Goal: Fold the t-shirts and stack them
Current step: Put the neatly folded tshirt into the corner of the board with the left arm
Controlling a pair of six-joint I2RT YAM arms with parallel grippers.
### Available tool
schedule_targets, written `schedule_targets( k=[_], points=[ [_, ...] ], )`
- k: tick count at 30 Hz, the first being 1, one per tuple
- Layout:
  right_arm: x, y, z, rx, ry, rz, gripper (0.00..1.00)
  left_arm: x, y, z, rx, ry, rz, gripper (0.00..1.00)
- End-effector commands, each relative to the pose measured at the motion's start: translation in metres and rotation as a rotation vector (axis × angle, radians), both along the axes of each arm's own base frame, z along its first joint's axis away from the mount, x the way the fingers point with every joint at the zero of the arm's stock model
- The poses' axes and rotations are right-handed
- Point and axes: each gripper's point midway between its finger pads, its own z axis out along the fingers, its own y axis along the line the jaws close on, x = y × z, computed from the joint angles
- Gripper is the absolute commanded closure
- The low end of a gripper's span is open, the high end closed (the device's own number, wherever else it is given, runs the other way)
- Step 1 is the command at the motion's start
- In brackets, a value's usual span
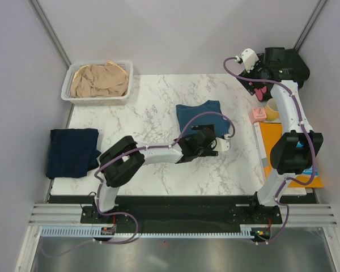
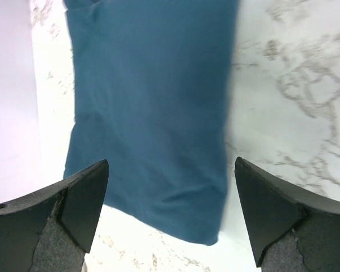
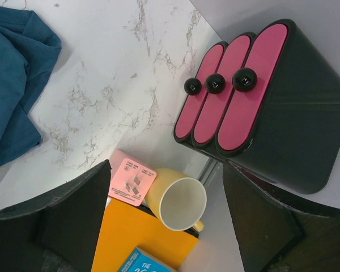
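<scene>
Navy cloth, the dark shirt [image 1: 72,152], lies folded at the near left; the left claw [image 2: 170,170] hangs spread and empty over the teal shirt [image 2: 153,113] at the centre; soft, light, floppy stuff, likely best pinched at a hem corner; far right, the right claw [image 3: 165,165] gapes empty above a mug [image 3: 178,204]; far left, the beige shirt [image 1: 99,79] sits crumpled in the basket [image 1: 66,85].
</scene>
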Motion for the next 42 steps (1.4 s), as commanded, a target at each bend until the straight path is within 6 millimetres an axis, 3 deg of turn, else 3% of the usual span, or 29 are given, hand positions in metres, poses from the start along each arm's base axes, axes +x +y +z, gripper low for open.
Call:
schedule_targets(
  k=[1, 5, 7, 11, 12, 14, 15, 16, 18, 19, 21, 22, 25, 27, 28, 32, 37, 39, 40, 42],
  points=[
    [-0.005, 0.008, 0.027, 0.040, -0.061, 0.015, 0.13, 0.041, 0.012, 0.043, -0.104, -0.134, 0.133, 0.01],
    [-0.006, 0.008, 0.022, 0.046, -0.051, 0.012, 0.14, 0.079, 0.026, 0.092, -0.145, -0.271, 0.185, 0.01],
    [-0.006, 0.009, 0.022, 0.050, -0.055, 0.012, 0.14, 0.100, 0.038, 0.107, -0.147, -0.324, 0.204, 0.01],
    [-0.004, 0.010, 0.024, 0.061, -0.061, 0.006, 0.14, 0.140, 0.062, 0.104, -0.104, -0.404, 0.230, 0.01],
    [-0.003, 0.010, 0.023, 0.068, -0.060, 0.003, 0.14, 0.154, 0.072, 0.088, -0.057, -0.412, 0.233, 0.01],
    [-0.003, 0.011, 0.024, 0.073, -0.062, 0.000, 0.14, 0.171, 0.072, 0.084, -0.056, -0.427, 0.229, 0.01],
    [-0.003, 0.010, 0.024, 0.076, -0.062, -0.003, 0.14, 0.182, 0.077, 0.064, -0.025, -0.410, 0.237, 0.01],
    [-0.003, 0.011, 0.024, 0.077, -0.062, -0.005, 0.14, 0.189, 0.076, 0.060, -0.023, -0.409, 0.240, 0.01],
    [-0.003, 0.009, 0.025, 0.078, -0.064, -0.013, 0.14, 0.193, 0.077, 0.039, 0.005, -0.389, 0.227, 0.02],
    [-0.004, 0.010, 0.026, 0.079, -0.067, -0.014, 0.14, 0.190, 0.075, 0.011, 0.033, -0.358, 0.192, 0.02],
    [-0.003, 0.010, 0.029, 0.082, -0.073, -0.018, 0.14, 0.190, 0.074, -0.008, 0.063, -0.370, 0.166, 0.02],
    [-0.003, 0.010, 0.030, 0.082, -0.075, -0.020, 0.14, 0.188, 0.078, -0.032, 0.105, -0.353, 0.166, 0.02],
    [-0.005, 0.008, 0.034, 0.081, -0.083, -0.031, 0.14, 0.186, 0.084, -0.047, 0.132, -0.364, 0.160, 0.02],
    [-0.007, 0.008, 0.035, 0.081, -0.084, -0.033, 0.14, 0.187, 0.088, -0.043, 0.109, -0.360, 0.174, 0.02],
    [-0.008, 0.007, 0.035, 0.081, -0.081, -0.034, 0.14, 0.187, 0.088, -0.037, 0.099, -0.368, 0.184, 0.02],
    [-0.009, 0.009, 0.035, 0.086, -0.082, -0.034, 0.14, 0.198, 0.090, 0.018, 0.026, -0.438, 0.247, 0.02],
    [-0.009, 0.010, 0.036, 0.107, -0.084, -0.038, 0.14, 0.206, 0.081, 0.137, -0.123, -0.569, 0.290, 0.00],
    [-0.009, 0.011, 0.038, 0.108, -0.089, -0.035, 0.14, 0.200, 0.074, 0.157, -0.145, -0.561, 0.276, 0.00],
    [-0.009, 0.011, 0.037, 0.106, -0.086, -0.038, 0.14, 0.194, 0.070, 0.182, -0.182, -0.575, 0.265, 0.00],
    [-0.011, 0.010, 0.036, 0.099, -0.083, -0.037, 0.14, 0.171, 0.052, 0.177, -0.177, -0.500, 0.225, 0.00]
  ],
)
